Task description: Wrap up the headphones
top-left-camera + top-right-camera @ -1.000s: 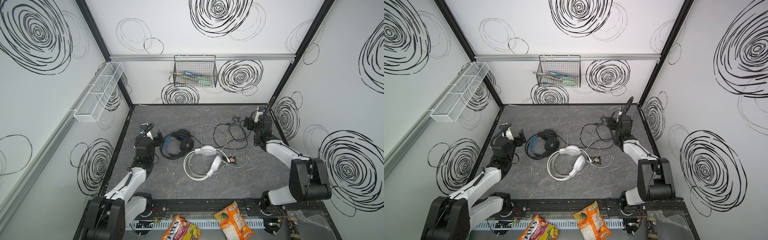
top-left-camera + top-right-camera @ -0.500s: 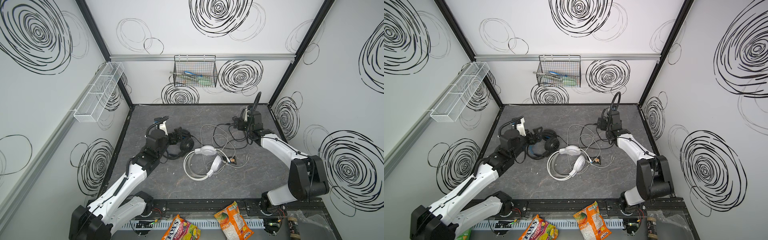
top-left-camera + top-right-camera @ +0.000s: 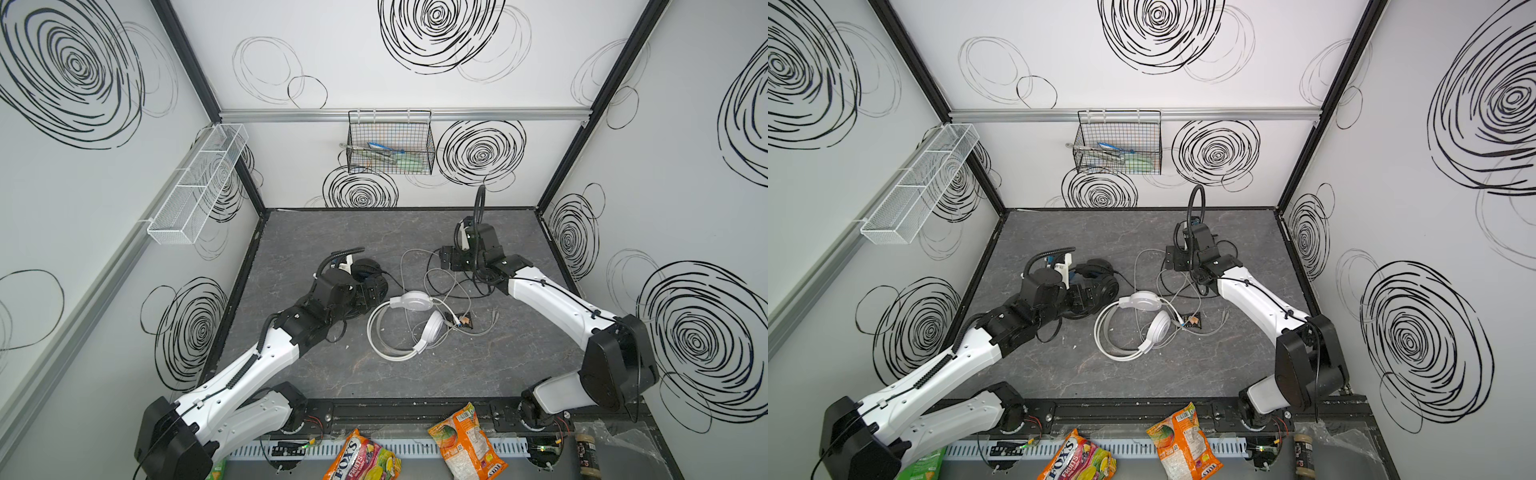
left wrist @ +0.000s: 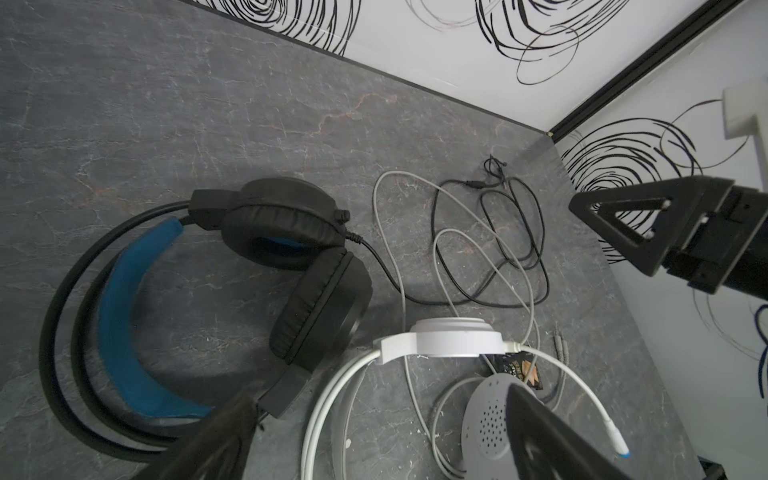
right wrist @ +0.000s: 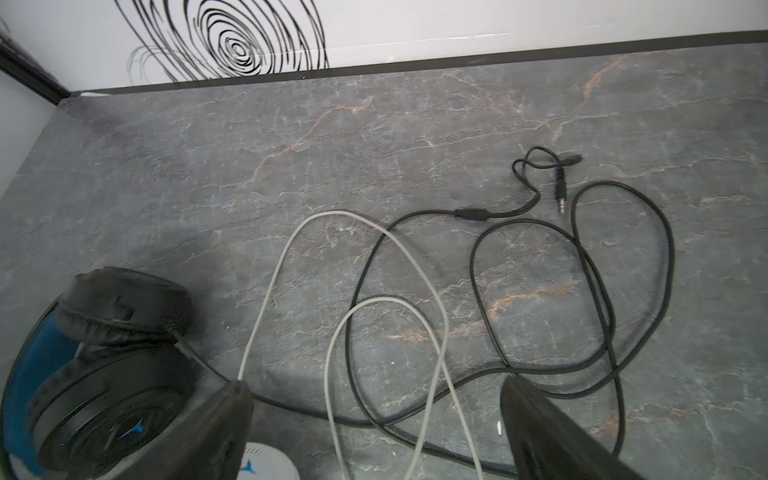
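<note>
The white headphones (image 3: 432, 328) (image 3: 1158, 328) lie mid-table, their white cable (image 5: 286, 257) looping toward the back. Left of them are the black headphones (image 4: 291, 232) with a blue-lined headband (image 4: 120, 316), partly under the left arm in both top views. Their black cable (image 5: 582, 249) is tangled with the white one. My left gripper (image 4: 378, 415) (image 3: 376, 291) hovers open over the black ear cups and the white headband (image 4: 332, 395). My right gripper (image 5: 376, 390) (image 3: 446, 259) hangs open above the crossed cables and holds nothing.
A small dark wrapper (image 3: 463, 321) lies by the white ear cup. A black wire basket (image 3: 390, 145) hangs on the back wall and a white mesh shelf (image 3: 199, 183) on the left wall. Snack bags (image 3: 467, 440) lie beyond the front rail.
The left arm has reached forward and right, over the black headphones. The right arm has swung from the back right corner leftward over the cables. Both grippers stayed open.
</note>
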Controlling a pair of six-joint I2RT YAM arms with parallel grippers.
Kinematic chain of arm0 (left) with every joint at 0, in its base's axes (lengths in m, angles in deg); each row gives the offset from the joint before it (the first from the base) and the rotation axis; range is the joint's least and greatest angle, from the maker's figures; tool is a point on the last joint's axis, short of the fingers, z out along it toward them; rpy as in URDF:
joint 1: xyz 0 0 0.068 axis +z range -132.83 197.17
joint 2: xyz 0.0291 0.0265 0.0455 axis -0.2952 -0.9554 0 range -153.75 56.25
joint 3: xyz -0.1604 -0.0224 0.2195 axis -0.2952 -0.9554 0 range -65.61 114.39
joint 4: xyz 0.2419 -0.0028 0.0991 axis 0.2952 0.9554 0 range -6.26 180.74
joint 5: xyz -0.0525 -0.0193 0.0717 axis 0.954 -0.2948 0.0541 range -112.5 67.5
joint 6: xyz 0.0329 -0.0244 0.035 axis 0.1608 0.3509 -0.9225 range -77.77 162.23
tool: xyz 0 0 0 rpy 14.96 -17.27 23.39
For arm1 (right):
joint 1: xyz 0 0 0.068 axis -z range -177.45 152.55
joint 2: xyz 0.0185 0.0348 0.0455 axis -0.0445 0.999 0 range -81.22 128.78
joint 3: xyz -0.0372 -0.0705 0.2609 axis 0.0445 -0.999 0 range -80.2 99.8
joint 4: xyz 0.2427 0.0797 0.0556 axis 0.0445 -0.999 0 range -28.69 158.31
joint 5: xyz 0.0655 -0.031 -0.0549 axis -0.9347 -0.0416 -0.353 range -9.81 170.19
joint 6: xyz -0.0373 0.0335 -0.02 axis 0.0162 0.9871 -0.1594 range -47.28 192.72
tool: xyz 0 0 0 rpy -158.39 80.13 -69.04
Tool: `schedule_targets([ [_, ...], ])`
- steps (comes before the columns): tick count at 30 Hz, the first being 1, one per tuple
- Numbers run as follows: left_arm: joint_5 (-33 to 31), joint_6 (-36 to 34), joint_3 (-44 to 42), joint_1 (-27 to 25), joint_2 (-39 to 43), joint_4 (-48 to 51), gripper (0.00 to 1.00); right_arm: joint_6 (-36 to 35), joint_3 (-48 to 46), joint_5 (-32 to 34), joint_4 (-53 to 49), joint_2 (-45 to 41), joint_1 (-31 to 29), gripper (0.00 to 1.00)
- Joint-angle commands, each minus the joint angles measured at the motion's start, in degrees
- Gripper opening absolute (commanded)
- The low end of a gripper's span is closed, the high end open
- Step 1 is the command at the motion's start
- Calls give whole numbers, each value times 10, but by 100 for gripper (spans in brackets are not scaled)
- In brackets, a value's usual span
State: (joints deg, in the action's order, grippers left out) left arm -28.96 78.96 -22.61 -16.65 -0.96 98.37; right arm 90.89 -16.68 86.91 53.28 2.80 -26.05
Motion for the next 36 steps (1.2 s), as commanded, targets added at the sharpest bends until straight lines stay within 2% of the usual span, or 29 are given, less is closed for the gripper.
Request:
schedule_targets([
  [1, -12, 19, 27, -2, -3, 41, 96, -6, 27, -22, -55, -13, -26, 97],
  [5, 2, 63, 18, -7, -18, 69, 96, -39, 33, -46, -75, -27, -42, 97],
  [12, -16, 144, 20, -27, -16, 134, 96, -77, 31, -112, -113, -71, -45, 97],
  [19, -40, 199, 41, -68, -39, 194, 96, -72, -42, -142, -67, -123, -52, 97],
  [22, -47, 212, 42, -80, -42, 203, 96, -78, -34, -145, -75, -128, -52, 97],
  [31, -16, 212, 29, -69, -72, 202, 96, -72, -66, -158, -47, -138, -51, 97],
  [36, -12, 227, 7, -71, -86, 171, 97, -85, -67, -152, -60, -147, -48, 97],
])
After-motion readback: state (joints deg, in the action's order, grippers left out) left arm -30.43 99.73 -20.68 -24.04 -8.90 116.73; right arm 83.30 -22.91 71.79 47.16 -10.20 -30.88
